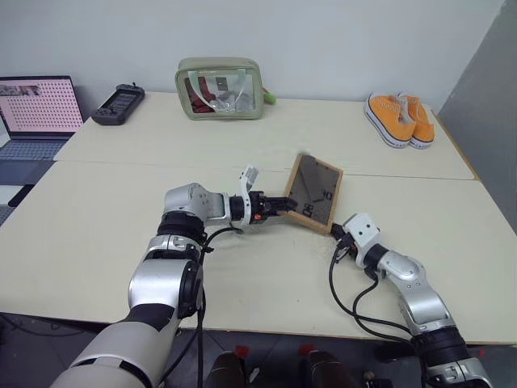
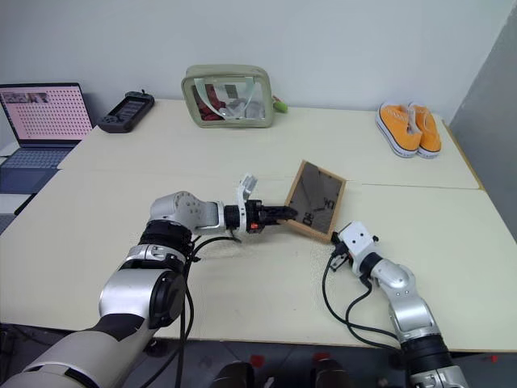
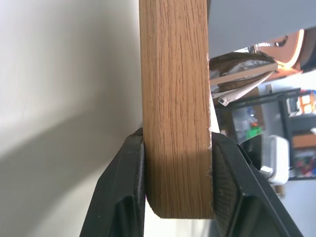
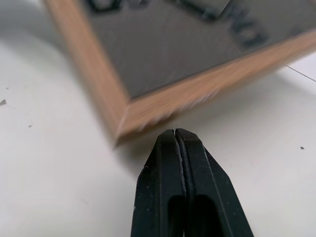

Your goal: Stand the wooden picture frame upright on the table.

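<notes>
Left hand [image 1: 284, 204] grasps the tilted wooden picture frame [image 1: 314, 192] by its edge, right hand [image 4: 175, 136] clenched empty beside its lower corner on the desk [image 1: 113, 234]; raising is under way, and the fold-out stand must next be opened.

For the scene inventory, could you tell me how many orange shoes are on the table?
2: the orange shoes sit side by side near the far right edge of the table, one on the left, the other against it.

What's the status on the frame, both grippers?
Left gripper shut on the wooden picture frame's edge, frame tilted up, back panel showing. Right gripper shut, empty, at the frame's near corner. Table around it bare.
</notes>
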Motion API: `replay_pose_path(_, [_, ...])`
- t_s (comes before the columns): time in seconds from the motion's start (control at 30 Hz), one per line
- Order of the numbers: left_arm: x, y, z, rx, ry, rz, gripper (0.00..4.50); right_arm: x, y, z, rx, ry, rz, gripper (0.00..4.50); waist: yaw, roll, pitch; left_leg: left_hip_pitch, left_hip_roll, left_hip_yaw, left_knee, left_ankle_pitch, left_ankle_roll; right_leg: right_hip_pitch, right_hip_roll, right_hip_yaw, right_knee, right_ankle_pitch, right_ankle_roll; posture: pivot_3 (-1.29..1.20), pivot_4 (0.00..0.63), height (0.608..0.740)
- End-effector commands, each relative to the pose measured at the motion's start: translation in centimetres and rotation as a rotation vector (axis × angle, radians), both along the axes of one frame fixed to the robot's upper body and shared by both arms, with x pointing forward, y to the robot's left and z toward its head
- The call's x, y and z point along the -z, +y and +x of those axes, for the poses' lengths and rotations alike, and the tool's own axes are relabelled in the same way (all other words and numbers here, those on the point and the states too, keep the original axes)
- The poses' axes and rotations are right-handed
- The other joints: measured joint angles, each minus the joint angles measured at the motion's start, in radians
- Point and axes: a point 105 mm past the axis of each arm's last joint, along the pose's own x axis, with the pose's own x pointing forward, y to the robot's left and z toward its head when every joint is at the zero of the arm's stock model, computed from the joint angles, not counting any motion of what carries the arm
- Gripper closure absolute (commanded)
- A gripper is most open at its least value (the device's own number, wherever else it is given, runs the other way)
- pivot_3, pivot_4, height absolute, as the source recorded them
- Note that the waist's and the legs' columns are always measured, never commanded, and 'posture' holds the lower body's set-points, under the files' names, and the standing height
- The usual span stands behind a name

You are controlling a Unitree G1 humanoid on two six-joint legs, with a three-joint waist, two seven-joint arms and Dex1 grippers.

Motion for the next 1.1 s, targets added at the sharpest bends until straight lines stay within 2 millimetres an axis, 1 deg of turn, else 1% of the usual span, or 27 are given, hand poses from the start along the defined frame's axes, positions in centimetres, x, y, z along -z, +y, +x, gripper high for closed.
replay_pose_path(0.03, [-6.1, 1.2, 0.3, 0.016, -0.325, -0.037, 3.19, -2.7, -2.5, -0.4, 0.013, -0.028, 0.012, 4.50, 0.000, 0.001, 0.001, 0.000, 0.000, 0.000, 0.000, 0.000, 0.000, 0.000, 0.000, 0.000, 0.000, 0.000, 0.000, 0.00, 0.150, 0.740])
replay_pose_path(0.13, [-8.0, 2.3, -0.4, 0.019, -0.472, -0.002, 3.19, -4.8, -4.5, -0.3, 0.053, -0.050, 0.001, 4.50, 0.000, 0.002, 0.001, -0.002, 0.000, 0.000, 0.000, 0.000, 0.000, -0.002, 0.000, 0.000, 0.000, 0.000, 0.000, 0.00, 0.150, 0.740])
replay_pose_path(0.2, [-8.6, 2.8, -1.1, 0.031, -0.553, 0.038, 3.19, -6.8, -5.0, -0.3, 0.065, -0.075, 0.034, 4.50, -0.002, 0.002, 0.001, -0.002, 0.001, 0.000, 0.000, 0.000, 0.000, -0.002, 0.000, 0.000, -0.001, 0.000, 0.000, 0.00, 0.150, 0.740])
replay_pose_path(0.23, [-8.8, 3.1, -1.5, 0.039, -0.587, 0.061, 3.19, -7.9, -5.0, -0.3, 0.064, -0.090, 0.062, 4.31, -0.003, 0.003, 0.002, -0.002, 0.001, 0.001, 0.000, 0.000, 0.000, -0.002, 0.000, 0.001, 0.000, 0.000, 0.000, 0.00, 0.150, 0.740])
replay_pose_path(0.27, [-8.8, 3.2, -1.7, 0.043, -0.606, 0.075, 3.19, -8.6, -4.9, -0.4, 0.062, -0.097, 0.080, 4.12, -0.004, 0.003, 0.002, -0.002, 0.001, 0.001, -0.001, 0.000, 0.000, -0.002, 0.000, 0.001, 0.000, 0.000, 0.000, 0.00, 0.150, 0.740])
replay_pose_path(0.3, [-9.0, 3.5, -2.1, 0.046, -0.636, 0.090, 3.19, -9.8, -4.7, -0.5, 0.054, -0.109, 0.115, 4.05, -0.004, 0.003, 0.002, -0.002, 0.001, 0.001, -0.001, 0.000, 0.000, -0.002, 0.000, 0.001, 0.000, 0.000, 0.000, 0.00, 0.150, 0.740])
replay_pose_path(0.33, [-9.1, 3.7, -2.4, 0.047, -0.664, 0.109, 3.19, -11.2, -4.2, -0.6, 0.037, -0.124, 0.153, 3.79, -0.004, 0.003, 0.002, -0.002, 0.001, 0.001, 0.000, 0.000, 0.000, -0.002, 0.000, 0.001, 0.000, 0.000, 0.000, 0.00, 0.150, 0.740])
replay_pose_path(0.37, [-9.3, 4.0, -2.7, 0.047, -0.682, 0.122, 3.19, -12.5, -3.7, -0.8, 0.016, -0.140, 0.188, 3.63, -0.004, 0.003, 0.002, -0.002, 0.001, 0.001, 0.000, 0.000, 0.001, -0.002, 0.000, 0.001, 0.000, 0.000, 0.000, 0.00, 0.150, 0.740])
replay_pose_path(0.4, [-9.4, 4.3, -3.2, 0.052, -0.712, 0.143, 3.19, -14.4, -2.9, -1.0, -0.009, -0.171, 0.233, 3.37, -0.004, 0.003, 0.002, -0.002, 0.001, 0.001, 0.000, 0.000, 0.001, -0.002, 0.000, 0.001, 0.000, 0.000, 0.000, 0.00, 0.150, 0.740])
replay_pose_path(0.5, [-9.4, 4.6, -4.3, 0.069, -0.760, 0.185, 3.19, -17.7, -1.3, -1.4, -0.048, -0.213, 0.329, 2.61, -0.004, 0.003, 0.002, -0.002, 0.001, 0.001, 0.000, -0.001, 0.002, -0.003, 0.000, 0.001, 0.000, 0.000, 0.000, 0.00, 0.150, 0.740])
replay_pose_path(0.57, [-9.1, 4.6, -5.1, 0.091, -0.797, 0.223, 3.19, -20.0, 0.5, -1.7, -0.091, -0.233, 0.410, 2.14, -0.004, 0.003, 0.002, -0.003, 0.002, 0.000, 0.000, -0.001, 0.002, -0.003, 0.000, 0.000, 0.000, 0.000, 0.000, 0.00, 0.150, 0.740])
replay_pose_path(0.6, [-9.0, 4.5, -5.3, 0.094, -0.812, 0.236, 3.19, -21.0, 1.8, -1.8, -0.134, -0.238, 0.451, 2.04, -0.002, 0.003, 0.002, -0.003, 0.002, 0.000, 0.000, -0.001, 0.002, -0.002, 0.000, 0.000, 0.000, 0.000, 0.000, 0.00, 0.150, 0.740])
replay_pose_path(0.63, [-9.0, 4.4, -5.4, 0.094, -0.822, 0.245, 3.19, -21.7, 2.9, -1.9, -0.169, -0.241, 0.473, 2.04, 0.009, 0.003, 0.002, -0.003, 0.001, 0.000, 0.000, -0.001, 0.002, -0.003, 0.000, 0.000, 0.000, 0.000, 0.000, 0.00, 0.150, 0.740])
replay_pose_path(0.7, [-9.0, 4.3, -5.6, 0.092, -0.831, 0.249, 3.19, -22.3, 4.3, -2.0, -0.207, -0.230, 0.498, 2.04, 0.008, 0.004, 0.003, -0.004, 0.001, 0.000, 0.001, -0.001, 0.002, -0.004, 0.000, 0.001, 0.000, 0.000, 0.000, 0.00, 0.150, 0.740])
replay_pose_path(0.87, [-8.8, 4.2, -5.8, 0.089, -0.834, 0.252, 3.19, -22.5, 6.1, -1.8, -0.253, -0.194, 0.534, 2.04, 0.015, 0.004, 0.003, -0.006, 0.001, -0.001, 0.000, -0.001, 0.003, -0.005, 0.000, -0.001, 0.000, 0.000, 0.000, 0.00, 0.150, 0.740])
replay_pose_path(1.1, [-9.0, 4.2, -5.9, 0.076, -0.838, 0.245, 3.19, -22.0, 6.5, -1.2, -0.252, -0.175, 0.550, 2.04, 0.016, 0.004, 0.003, -0.010, 0.001, -0.001, 0.001, -0.001, 0.003, -0.010, 0.000, -0.001, 0.001, 0.000, 0.000, 0.00, 0.150, 0.740])
